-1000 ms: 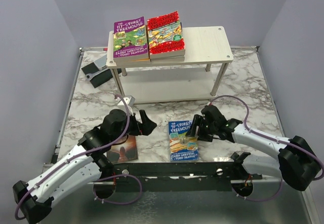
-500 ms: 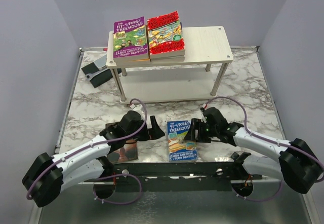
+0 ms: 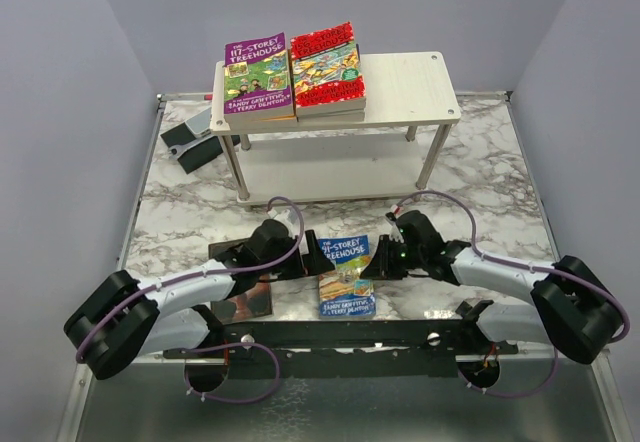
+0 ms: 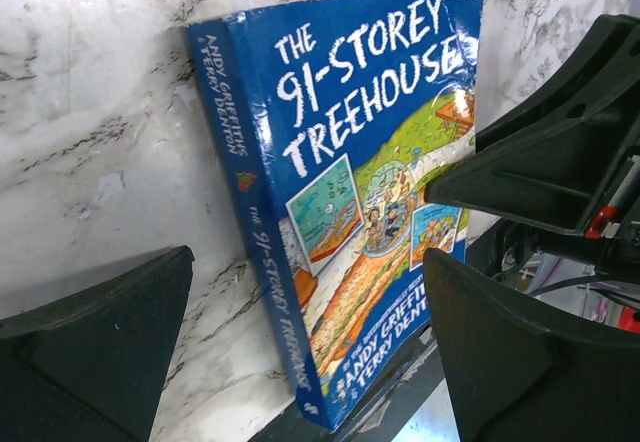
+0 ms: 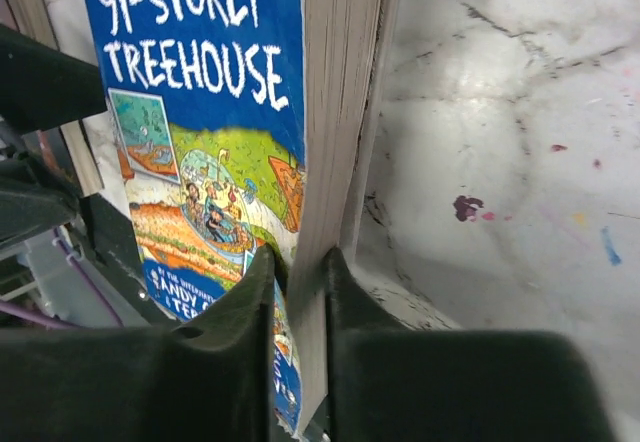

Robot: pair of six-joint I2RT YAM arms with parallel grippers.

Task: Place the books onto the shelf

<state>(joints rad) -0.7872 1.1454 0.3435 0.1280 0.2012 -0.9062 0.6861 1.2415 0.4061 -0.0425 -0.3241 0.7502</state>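
I read the right gripper (image 5: 300, 262) pinching the page edge of the blue book (image 3: 347, 280), tipped up on its spine near the table's (image 3: 480, 172) front edge. The left gripper (image 3: 315, 257) stands spread wide just beside that spine. Open marble runs to the shelf (image 3: 410, 82), its right half bare; against a second back, the book is now tipped and slid left, the left arm drawn in.
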